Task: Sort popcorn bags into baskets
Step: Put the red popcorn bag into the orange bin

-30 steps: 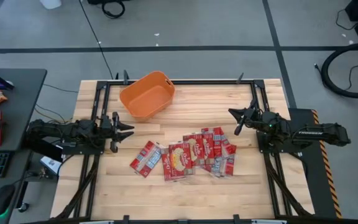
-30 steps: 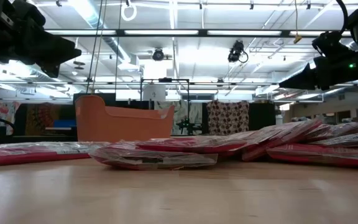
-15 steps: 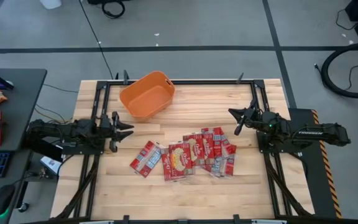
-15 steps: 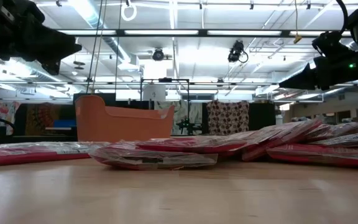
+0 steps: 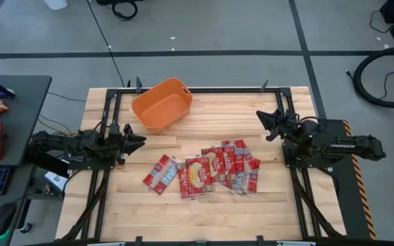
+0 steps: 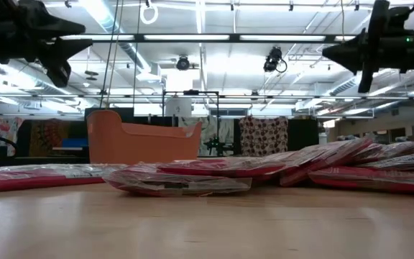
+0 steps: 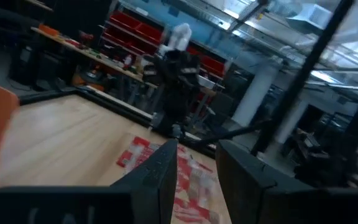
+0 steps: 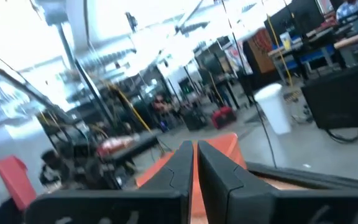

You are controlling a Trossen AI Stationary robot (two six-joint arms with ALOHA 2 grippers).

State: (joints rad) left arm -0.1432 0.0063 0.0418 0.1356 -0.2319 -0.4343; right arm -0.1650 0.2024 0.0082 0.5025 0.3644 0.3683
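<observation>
Pale wooden planks make up the tabletop (image 5: 204,116), framed by dark rails, with grey floor beyond it. Flat red popcorn packets with white and yellow print (image 5: 207,169) lie in a loose overlapping spread at the lower centre of the high view, one packet (image 5: 160,173) a little apart at the spread's left end. An orange plastic tub with smooth rounded walls (image 5: 161,104) stands in the upper left part of the table, well apart from the packets, and looks empty, so no sorting seems done yet. Left gripper (image 5: 137,139) hangs over the table's left edge, its fingers only a narrow gap apart in its wrist view. Right gripper (image 5: 263,121) hangs near the right edge, over bare wood beyond the packets, its fingers nearly pressed together; neither holds anything. In the low view the packets (image 6: 214,173) lie almost flat on the wood, so they are probably light, thin and crinkly, with a slick film that may slide or drag a neighbour along. A sensible hold would be on a free edge of a top or outlying packet, pinched from above, where an overlap lifts a border off the table.
</observation>
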